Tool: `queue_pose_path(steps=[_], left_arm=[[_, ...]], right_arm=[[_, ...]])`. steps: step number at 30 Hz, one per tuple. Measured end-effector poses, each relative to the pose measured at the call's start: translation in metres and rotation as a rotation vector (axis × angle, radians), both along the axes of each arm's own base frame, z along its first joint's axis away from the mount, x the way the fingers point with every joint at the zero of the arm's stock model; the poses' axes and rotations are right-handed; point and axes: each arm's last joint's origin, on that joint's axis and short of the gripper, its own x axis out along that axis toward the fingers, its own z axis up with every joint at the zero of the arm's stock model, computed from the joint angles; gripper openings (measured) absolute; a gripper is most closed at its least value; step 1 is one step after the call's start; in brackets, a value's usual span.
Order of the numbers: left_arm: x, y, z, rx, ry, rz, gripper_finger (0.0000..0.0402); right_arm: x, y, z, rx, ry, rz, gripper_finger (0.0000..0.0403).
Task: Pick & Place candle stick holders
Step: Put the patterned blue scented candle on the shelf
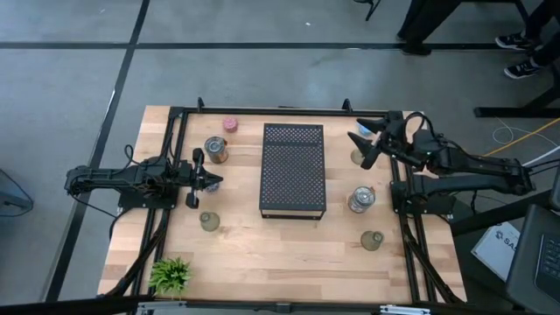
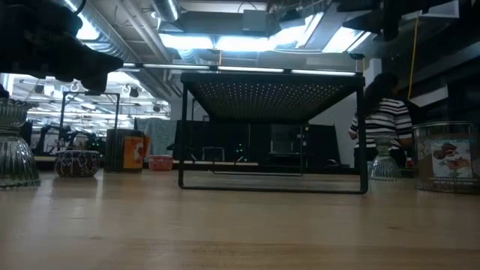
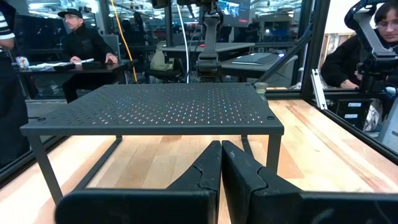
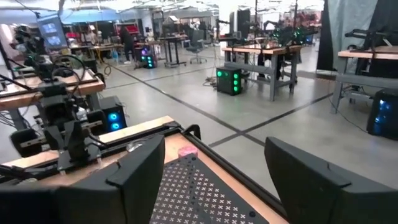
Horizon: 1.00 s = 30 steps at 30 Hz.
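Note:
Several candle stick holders stand on the wooden table around a black perforated tray [image 1: 293,171]. To the tray's left are a pink one [image 1: 230,124], a clear glass one [image 1: 215,149] and an olive one [image 1: 208,220]. To its right are a glass one [image 1: 361,199] and an olive one [image 1: 372,240]. My left gripper [image 1: 210,179] hovers level at the tray's left side, shut and empty [image 3: 221,168]. My right gripper [image 1: 361,147] is raised above the table's far right, pointing level toward the tray, open with nothing between its fingers [image 4: 227,180]. A small holder [image 1: 356,158] shows partly beneath it.
The tray stands on thin legs with open space under it [image 2: 274,176]. A small green plant [image 1: 171,274] sits at the near left corner. Black frame rails [image 1: 175,157] run along the table's left and right sides. A person [image 2: 384,120] stands beyond the table.

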Motion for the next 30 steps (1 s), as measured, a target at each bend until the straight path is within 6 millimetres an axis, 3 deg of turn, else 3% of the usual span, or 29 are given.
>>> queue_pose_path(steps=[16, 30], left_arm=[[0.000, 0.000, 0.000, 0.000, 0.000, 0.000, 0.0006], [0.000, 0.000, 0.000, 0.000, 0.000, 0.000, 0.0006]], right_arm=[[0.000, -0.052, -0.015, 0.240, -0.005, -0.098, 0.0278], [0.003, -0.096, -0.009, 0.430, 0.193, -0.306, 0.0278]])
